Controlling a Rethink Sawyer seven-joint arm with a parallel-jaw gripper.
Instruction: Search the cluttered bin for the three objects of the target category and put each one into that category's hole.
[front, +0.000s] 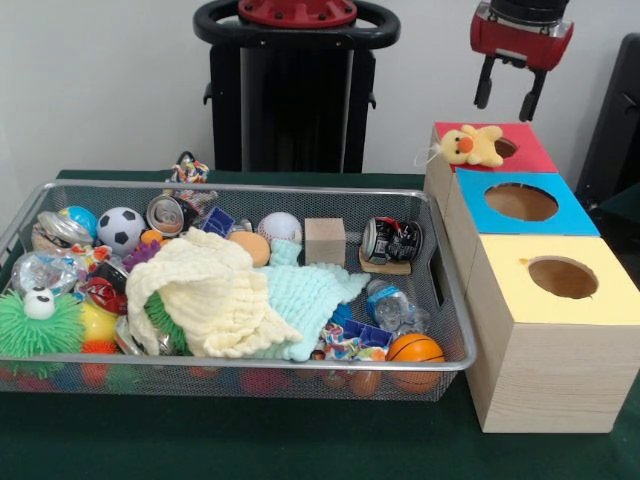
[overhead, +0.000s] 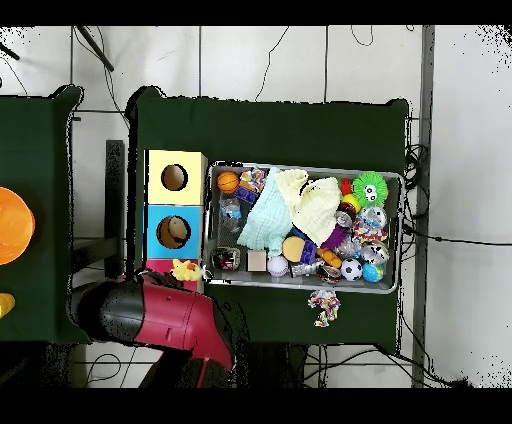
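Note:
My gripper (front: 505, 108) hangs open and empty above the red-topped box (front: 535, 155). A yellow plush duck (front: 472, 146) lies on that top, just left of the hole (front: 507, 148), apart from the fingers. From overhead the duck (overhead: 184, 269) shows at the red box's edge, and the arm (overhead: 165, 318) covers most of that box. The blue box (front: 575, 215) and the yellow box (front: 520, 300) each have an open round hole. The mesh bin (front: 250, 188) holds a cream cloth (front: 205, 295) and a mint cloth (front: 305, 300) over several toys.
The bin also holds a soccer ball (front: 121, 229), a baseball (front: 279, 228), a wooden block (front: 325, 240), a crushed can (front: 391, 240), a basketball (front: 414, 350) and a green spiky ball (front: 38, 322). A colourful knotted toy (overhead: 324, 303) lies outside the bin.

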